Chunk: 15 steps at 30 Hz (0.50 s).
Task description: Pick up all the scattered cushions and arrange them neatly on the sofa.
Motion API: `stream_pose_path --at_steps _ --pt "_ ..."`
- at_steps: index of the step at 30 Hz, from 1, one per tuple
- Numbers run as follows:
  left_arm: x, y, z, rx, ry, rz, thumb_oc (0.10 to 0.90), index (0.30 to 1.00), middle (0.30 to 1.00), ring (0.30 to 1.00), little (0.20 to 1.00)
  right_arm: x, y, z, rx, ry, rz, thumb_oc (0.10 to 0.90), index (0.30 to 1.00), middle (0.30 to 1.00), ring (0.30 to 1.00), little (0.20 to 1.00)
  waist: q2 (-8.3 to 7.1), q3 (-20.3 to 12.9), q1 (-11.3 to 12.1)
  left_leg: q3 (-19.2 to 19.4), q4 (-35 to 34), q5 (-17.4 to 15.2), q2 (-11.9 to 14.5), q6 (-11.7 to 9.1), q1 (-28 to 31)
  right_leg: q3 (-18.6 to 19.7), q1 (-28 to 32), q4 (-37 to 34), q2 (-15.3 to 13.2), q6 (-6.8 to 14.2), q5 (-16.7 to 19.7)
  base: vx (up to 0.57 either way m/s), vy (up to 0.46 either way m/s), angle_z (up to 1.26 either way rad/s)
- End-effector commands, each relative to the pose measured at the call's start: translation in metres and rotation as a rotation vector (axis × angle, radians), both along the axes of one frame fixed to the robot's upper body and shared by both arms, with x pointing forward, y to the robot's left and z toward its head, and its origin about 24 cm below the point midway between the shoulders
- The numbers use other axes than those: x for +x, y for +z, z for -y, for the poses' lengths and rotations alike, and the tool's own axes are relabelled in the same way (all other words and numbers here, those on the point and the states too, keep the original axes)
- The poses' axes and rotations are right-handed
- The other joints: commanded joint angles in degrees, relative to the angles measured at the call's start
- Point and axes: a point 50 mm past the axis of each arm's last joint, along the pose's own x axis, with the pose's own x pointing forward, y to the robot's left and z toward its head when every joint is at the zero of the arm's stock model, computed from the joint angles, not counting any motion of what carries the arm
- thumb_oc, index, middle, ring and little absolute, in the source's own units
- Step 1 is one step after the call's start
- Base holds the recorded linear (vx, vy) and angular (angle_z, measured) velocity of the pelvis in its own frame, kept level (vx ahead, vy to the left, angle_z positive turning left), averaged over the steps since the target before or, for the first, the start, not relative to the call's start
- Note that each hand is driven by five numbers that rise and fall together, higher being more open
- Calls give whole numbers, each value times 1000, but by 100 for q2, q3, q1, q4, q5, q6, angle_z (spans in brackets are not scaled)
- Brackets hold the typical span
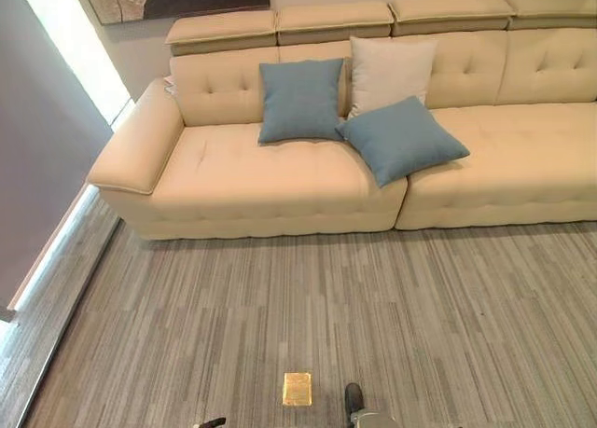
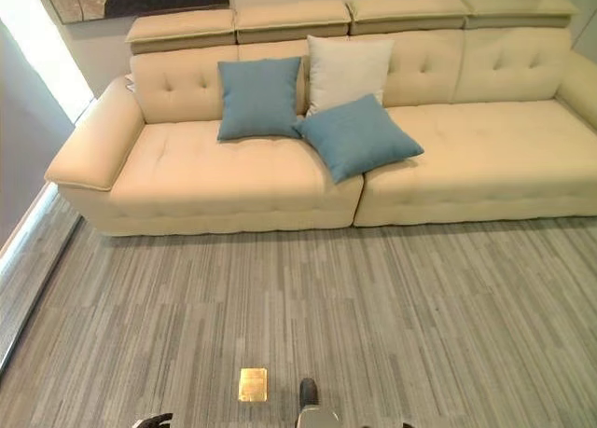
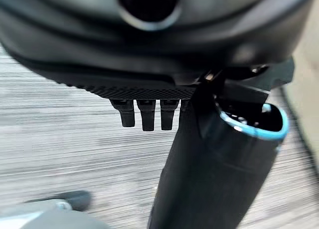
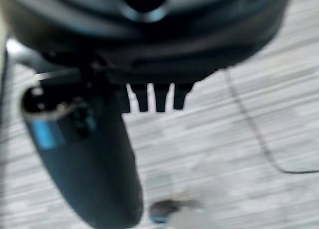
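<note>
Three cushions sit on the cream sofa (image 1: 280, 181), none on the grey striped floor (image 1: 326, 316) as far as the head views reach. A blue cushion (image 1: 300, 100) stands upright against the backrest of the left seat; a white cushion (image 1: 390, 74) stands upright just beside it, at the seam between the two seats. A second blue cushion (image 1: 401, 137) lies tilted in front of the white one, turned corner-on like a diamond, its lower corner overhanging the gap between the seat sections and its upper edge touching or nearly touching the white cushion. That tilted one reads as the piece left to straighten. It lies well ahead of the robot and slightly to its right of centre, so the right arm is judged the nearer; its long diagonal runs from back-left to front-right, and a reach would have to come from the front across open floor. Both hands hang low, well apart from the sofa. In its wrist view the left hand (image 3: 144, 114) shows short straight fingers (image 3: 148, 120) in a row with the thumb held clear, nothing between them. The right hand (image 4: 154, 97) looks the same, fingers (image 4: 160, 100) straight and empty, though that view is soft and the thumb's pose is only probable. A small gold square (image 1: 297, 388) lies flat on the floor near the robot.
</note>
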Motion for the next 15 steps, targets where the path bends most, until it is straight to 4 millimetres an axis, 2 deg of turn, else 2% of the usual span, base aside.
stream_pose_path --at_steps 1,2,3,5,6,8,9,10,12,13,14,15 --pt "39 17 -21 77 -36 166 800 900 900 900 900 20 13 21 -106 66 45 800 900 900 900 900 -317 260 208 221 1263 1044 -43 242 -772 478 113 399 -19 239 -124 257 -399 -23" --pt "44 19 -20 76 -34 184 800 900 900 900 900 23 15 23 -122 85 47 800 900 900 900 900 -377 263 243 405 1342 1038 104 274 -997 458 195 400 -22 201 -191 224 -280 -27" --pt "44 19 -20 76 -34 184 800 900 900 900 900 23 15 23 -122 85 47 800 900 900 900 900 -361 267 252 409 1375 1011 122 274 -1005 462 192 410 -4 200 -200 202 -126 -2" --pt "52 23 -15 51 -26 233 800 900 900 900 900 30 20 28 -152 110 63 800 900 900 900 900 -383 245 369 732 797 959 449 352 -1294 445 455 340 59 164 -407 327 -79 18" --pt "53 23 -14 44 -26 242 800 900 900 900 900 36 22 28 -161 127 78 800 900 900 900 900 -387 226 445 732 349 838 424 423 -1433 462 545 281 79 179 -457 413 -16 14" --pt "52 23 -12 33 -23 251 800 900 900 900 900 45 25 29 -181 160 96 800 900 900 900 900 -296 265 580 673 -723 798 350 401 -1511 519 759 222 155 267 -652 389 61 -6" --pt "51 23 -12 30 -19 248 800 900 900 900 900 46 26 29 -186 169 97 800 900 900 900 900 -244 280 625 645 -1236 906 343 360 -1591 532 883 195 185 295 -744 479 141 -8" --pt "49 21 -11 24 -17 240 800 900 900 900 900 47 25 26 -188 189 101 800 900 900 900 900 -126 317 711 622 -1891 1283 407 300 -1844 567 1095 157 241 327 -846 361 107 -10" --pt "47 21 -12 31 -19 230 800 900 900 900 900 48 25 24 -186 202 100 800 900 900 900 900 -140 371 756 736 -2160 1371 342 293 -1980 601 1285 113 222 346 -922 390 125 -13" --pt "36 17 -13 30 -5 197 800 900 900 900 900 47 23 20 -181 225 90 800 900 900 900 900 -78 304 855 749 -2477 1400 309 298 -2011 762 1504 68 266 411 -1059 407 139 -13" --pt "36 17 -13 31 -6 197 800 900 900 900 900 47 23 19 -181 225 89 800 900 900 900 900 -89 317 863 765 -2501 1406 301 300 -1977 771 1522 70 253 413 -1067 537 223 -19" --pt "23 13 -17 45 0 148 800 900 900 900 900 48 20 14 -169 242 89 800 900 900 900 900 -86 193 929 639 -2232 1439 201 336 -2044 918 1732 28 216 475 -1136 282 120 -32"
